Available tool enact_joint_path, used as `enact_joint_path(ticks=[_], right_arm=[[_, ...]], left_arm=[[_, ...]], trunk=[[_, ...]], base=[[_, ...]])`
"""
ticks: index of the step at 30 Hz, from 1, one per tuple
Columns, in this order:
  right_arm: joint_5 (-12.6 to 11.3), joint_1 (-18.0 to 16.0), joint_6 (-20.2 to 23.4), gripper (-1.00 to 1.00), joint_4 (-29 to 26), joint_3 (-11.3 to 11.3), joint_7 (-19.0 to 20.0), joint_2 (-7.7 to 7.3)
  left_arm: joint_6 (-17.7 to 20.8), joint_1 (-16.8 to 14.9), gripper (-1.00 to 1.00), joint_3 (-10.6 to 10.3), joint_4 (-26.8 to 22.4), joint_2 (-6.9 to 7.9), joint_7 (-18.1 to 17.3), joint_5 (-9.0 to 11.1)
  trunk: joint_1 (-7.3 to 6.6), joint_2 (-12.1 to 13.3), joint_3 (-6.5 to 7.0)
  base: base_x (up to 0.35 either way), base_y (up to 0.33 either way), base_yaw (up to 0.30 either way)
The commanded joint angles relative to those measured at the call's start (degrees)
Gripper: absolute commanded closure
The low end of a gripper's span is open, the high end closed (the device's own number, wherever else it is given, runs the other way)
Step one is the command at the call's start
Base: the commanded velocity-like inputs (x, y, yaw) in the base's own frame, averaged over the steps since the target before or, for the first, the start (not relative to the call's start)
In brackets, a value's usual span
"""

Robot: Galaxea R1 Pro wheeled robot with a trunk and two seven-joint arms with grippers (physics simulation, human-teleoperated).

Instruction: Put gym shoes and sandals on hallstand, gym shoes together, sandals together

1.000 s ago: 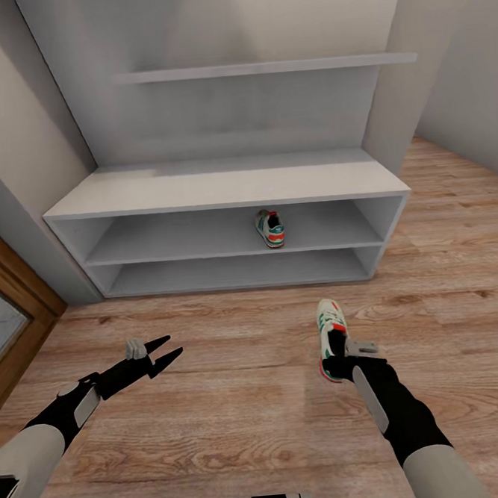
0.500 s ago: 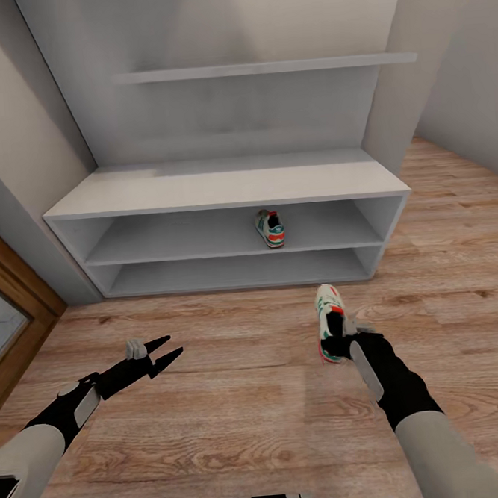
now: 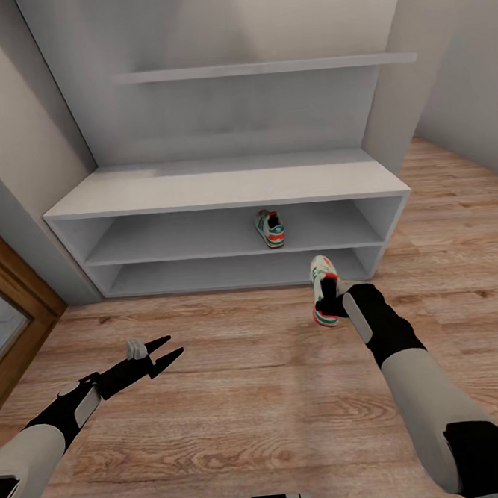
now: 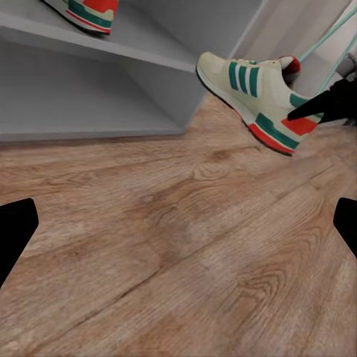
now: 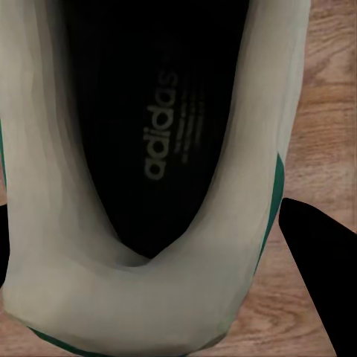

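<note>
Two gym shoes are in sight. One gym shoe stands on the upper of the two long shelves of the hallstand, right of the middle, its heel turned toward the robot. The second gym shoe is held up above the corridor floor, just in front of the rack's right end, toe pointing toward the shelves. The right gripper is clamped on this second shoe at its heel end, with the black wrist and pale forearm running back from it toward the robot; in the right wrist view the shoe's dark insole and cream collar sit directly between the dark fingers, one finger outside the collar wall. In the left wrist view the same shoe hangs clear of the planks beside the rack's side panel, a black fingertip pressed at its red heel patch. The left gripper hovers over the floor well to the left of the carried shoe, its two black fingers spread apart with nothing between them.
</note>
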Motion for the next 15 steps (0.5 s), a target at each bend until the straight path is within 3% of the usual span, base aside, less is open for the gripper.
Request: enact_joint_path(ticks=[1,7,15], right_arm=[[-0.20,-0.31,0.74,1.00,-0.03,-0.09,-0.51,0.08],[2.86,-0.57,1.32,1.00,-0.01,0.11,-0.33,0.31],[3.79,-0.60,1.35,1.00,-0.01,0.39,-0.22,0.34]], left_arm=[[-0.34,-0.04,-1.00,-0.42,0.04,0.05,-0.04,0.41],[-0.34,-0.04,-1.00,-0.41,0.01,0.03,-0.04,0.41],[-0.34,-0.04,-1.00,-0.37,-0.05,0.04,-0.04,0.41]], trunk=[[-0.01,-0.02,-0.05],[-0.01,-0.02,-0.05],[-0.01,-0.02,-0.05]], base=[[0.000,0.000,0.000],[0.000,0.000,0.000],[0.000,0.000,0.000]])
